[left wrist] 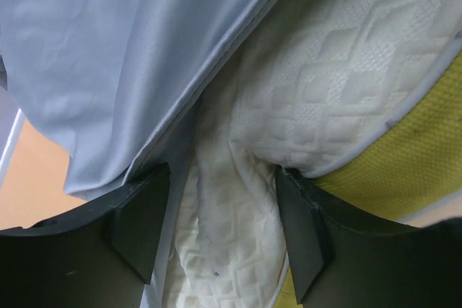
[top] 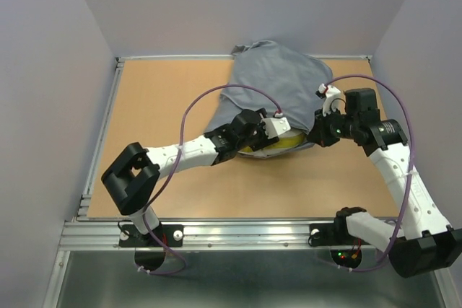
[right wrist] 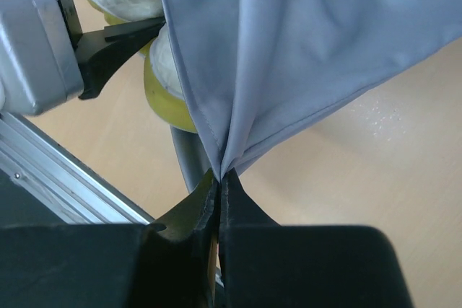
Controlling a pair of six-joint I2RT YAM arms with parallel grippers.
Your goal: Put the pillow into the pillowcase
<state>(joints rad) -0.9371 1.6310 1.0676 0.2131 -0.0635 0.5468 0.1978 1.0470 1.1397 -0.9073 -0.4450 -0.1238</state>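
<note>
While my right hand [right wrist: 219, 187] is pinched tight on a fold of the grey pillowcase [top: 278, 81], my left hand [left wrist: 220, 229] stands wide, its fingers [left wrist: 141, 221] astride the white quilted pillow [left wrist: 339, 84] at the sack's mouth. I find the pillow mostly inside, with its yellow band [left wrist: 404, 156] showing at the near edge. The counter [top: 166, 106] is tan wood, with plain pale walls [top: 216, 5] on three sides.

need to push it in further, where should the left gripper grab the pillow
Take the pillow by its exposed near end, the bunched white quilted fold beside the yellow band, coming in from the open-mouth side. The rest sits under the pillowcase, and the open left gripper straddles that soft fold, so closing there should catch it.
</note>
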